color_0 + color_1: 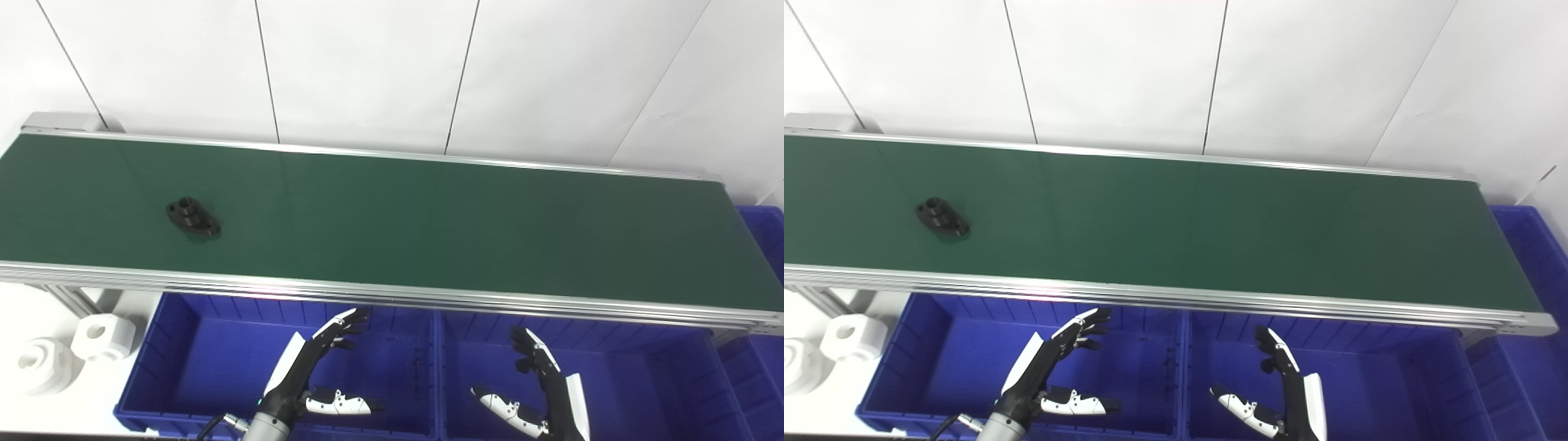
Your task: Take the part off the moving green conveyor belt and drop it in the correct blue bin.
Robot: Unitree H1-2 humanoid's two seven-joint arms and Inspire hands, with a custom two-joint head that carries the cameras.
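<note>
A black flanged part (193,217) lies on the green conveyor belt (429,214) toward its left end; it also shows in the right eye view (942,218). My left hand (312,367) is open and empty, hovering over the left blue bin (184,343) below the belt's front rail. My right hand (539,389) is open and empty over the right blue bin (643,380). Both hands are well short of the part, which sits up and to the left of the left hand.
Two white blocks (103,335) (43,364) lie on the white surface left of the bins. Another blue bin (762,239) stands past the belt's right end. The belt's aluminium front rail (392,297) runs between hands and belt. White wall panels stand behind.
</note>
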